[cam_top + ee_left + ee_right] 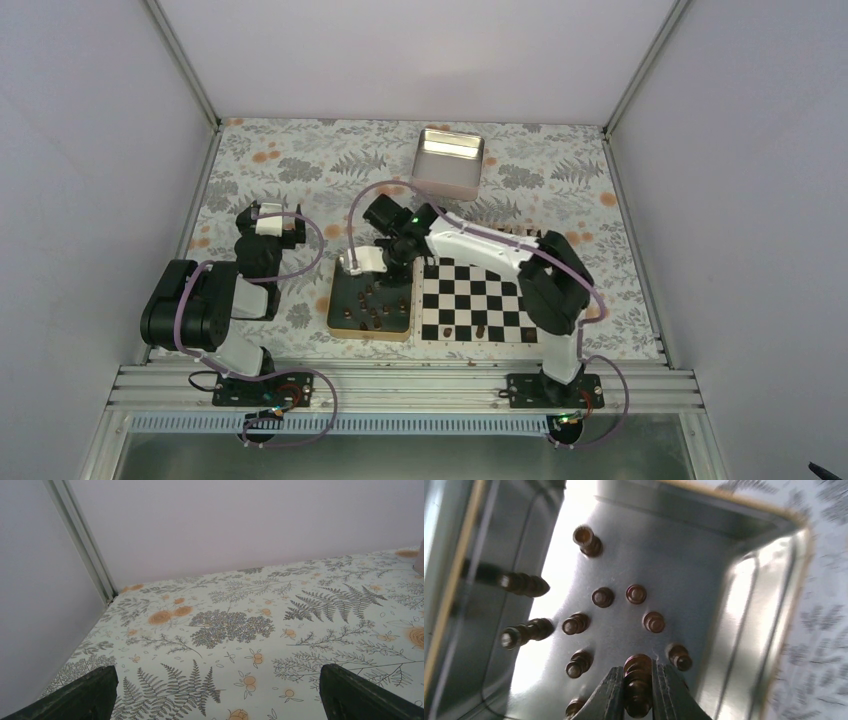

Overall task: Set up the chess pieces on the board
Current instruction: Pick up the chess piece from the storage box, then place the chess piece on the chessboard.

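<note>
The black and white board (pixel 478 302) lies at centre right with two dark pieces (pixel 447 331) on its near row. Left of it stands a gold-rimmed metal tray (pixel 337 318) holding several dark brown chess pieces (pixel 375 313). My right gripper (pixel 395 270) reaches over the tray. In the right wrist view it (pixel 638 686) is shut on one dark brown piece (pixel 638 680), with other pieces (pixel 602 597) standing or lying on the tray floor (pixel 684 570). My left gripper (pixel 268 222) hangs over the patterned table at the left, its fingers (pixel 87 695) wide apart and empty.
A silver tin (pixel 449 162) stands at the back centre. White walls enclose the patterned table on three sides, with metal posts at the back corners. An aluminium rail (pixel 400 385) runs along the near edge.
</note>
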You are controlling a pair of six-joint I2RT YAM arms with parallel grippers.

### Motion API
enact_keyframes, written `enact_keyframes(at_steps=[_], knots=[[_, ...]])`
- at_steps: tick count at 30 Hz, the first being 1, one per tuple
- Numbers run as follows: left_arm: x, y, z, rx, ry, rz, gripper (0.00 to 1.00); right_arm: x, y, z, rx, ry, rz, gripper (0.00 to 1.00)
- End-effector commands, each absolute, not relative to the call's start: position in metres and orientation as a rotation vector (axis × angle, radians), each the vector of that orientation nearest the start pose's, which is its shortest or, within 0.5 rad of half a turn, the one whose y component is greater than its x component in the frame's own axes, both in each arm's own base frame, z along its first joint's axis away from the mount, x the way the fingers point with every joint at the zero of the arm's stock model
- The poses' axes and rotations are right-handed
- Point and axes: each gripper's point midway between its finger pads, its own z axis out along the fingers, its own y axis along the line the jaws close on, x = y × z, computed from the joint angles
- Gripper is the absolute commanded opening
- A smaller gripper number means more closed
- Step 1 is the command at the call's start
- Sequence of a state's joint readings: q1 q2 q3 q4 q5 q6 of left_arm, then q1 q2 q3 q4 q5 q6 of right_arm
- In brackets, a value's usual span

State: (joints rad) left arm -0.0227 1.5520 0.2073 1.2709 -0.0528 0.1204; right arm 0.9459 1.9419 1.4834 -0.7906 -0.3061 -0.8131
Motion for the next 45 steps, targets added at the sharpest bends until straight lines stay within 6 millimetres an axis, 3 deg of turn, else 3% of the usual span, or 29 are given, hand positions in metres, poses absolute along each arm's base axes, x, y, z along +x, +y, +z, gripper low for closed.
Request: enact_keyframes(at_steps=[1,4,8,10,18,31,38,45], knots=[[0.375,-0.001,0.144,0.074,1.599,0.112,1.0,0.222,0.38,0.146,-2.081,1.686,0.493,0.05],[0.375,-0.001,0.145,0.074,1.598,0.111,1.0,0.235,0.358,0.158,-2.022,1.731,0.457,0.06],[0.376,-0.001,0.144,0.074,1.599,0.111,1.0,0.246,0.322,0.159,-1.966,1.808,0.408,0.06],[0.375,-0.001,0.145,0.074,1.598,0.112,1.0,0.245,0.304,0.163,-1.938,1.834,0.388,0.06],[0.375,-0.001,0.144,0.075,1.6,0.114,1.0,0.227,0.253,0.145,-1.886,1.951,0.37,0.07],[0.376,-0.001,0.144,0.075,1.6,0.113,1.0,0.184,0.215,0.104,-1.938,2.057,0.4,0.07],[0.376,-0.001,0.144,0.076,1.599,0.111,1.0,0.168,0.203,0.084,-1.996,2.107,0.42,0.08],[0.376,-0.001,0.145,0.074,1.598,0.113,1.0,0.152,0.204,0.083,-2.061,2.073,0.518,0.07]])
